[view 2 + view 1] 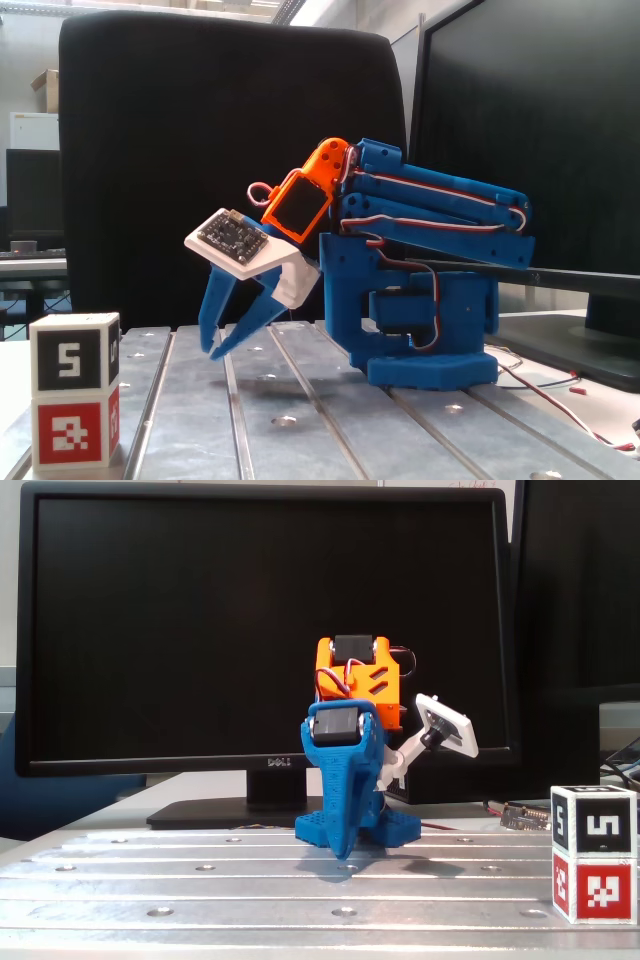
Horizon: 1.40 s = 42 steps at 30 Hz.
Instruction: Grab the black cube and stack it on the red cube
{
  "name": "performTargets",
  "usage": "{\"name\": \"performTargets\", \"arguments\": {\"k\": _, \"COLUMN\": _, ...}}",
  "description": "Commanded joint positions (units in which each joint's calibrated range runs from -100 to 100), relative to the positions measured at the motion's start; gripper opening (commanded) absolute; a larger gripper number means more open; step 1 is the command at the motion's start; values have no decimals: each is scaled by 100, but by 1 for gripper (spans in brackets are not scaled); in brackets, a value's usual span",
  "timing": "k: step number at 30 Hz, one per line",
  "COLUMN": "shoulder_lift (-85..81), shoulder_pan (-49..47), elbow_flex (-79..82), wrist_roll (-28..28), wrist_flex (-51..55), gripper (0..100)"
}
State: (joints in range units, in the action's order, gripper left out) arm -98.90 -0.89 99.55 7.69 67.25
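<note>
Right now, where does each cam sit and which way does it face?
A fixed view: table level, facing the arm head-on, monitor behind; claw toward the lens.
A fixed view: table level, side-on; shows base, folded links, shut claw over the table.
Both show the black cube stacked on the red cube.
</note>
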Motion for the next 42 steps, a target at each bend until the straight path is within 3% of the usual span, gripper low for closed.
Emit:
{"name": "performTargets", "arguments": {"k": 1, "shoulder_lift": -51, "shoulder_pan": -11, "elbow_flex": 9, "wrist_roll": -1, "wrist_flex": 213, "gripper": 1}}
{"name": "performTargets", "arguments": {"k": 31, "shoulder_lift": -51, "shoulder_pan": -70, "elbow_flex": 9, "wrist_roll": -22, "wrist_flex": 282, "gripper": 1}}
{"name": "performTargets", "arguments": {"k": 35, "shoulder_lift": -43, "shoulder_pan": -77, "elbow_flex": 9, "wrist_roll": -353, "wrist_flex": 308, "gripper": 1}}
{"name": "performTargets", "arguments": {"k": 42, "shoulder_lift": -26, "shoulder_pan": -11, "elbow_flex": 9, "wrist_roll": -364, "wrist_flex": 308, "gripper": 1}}
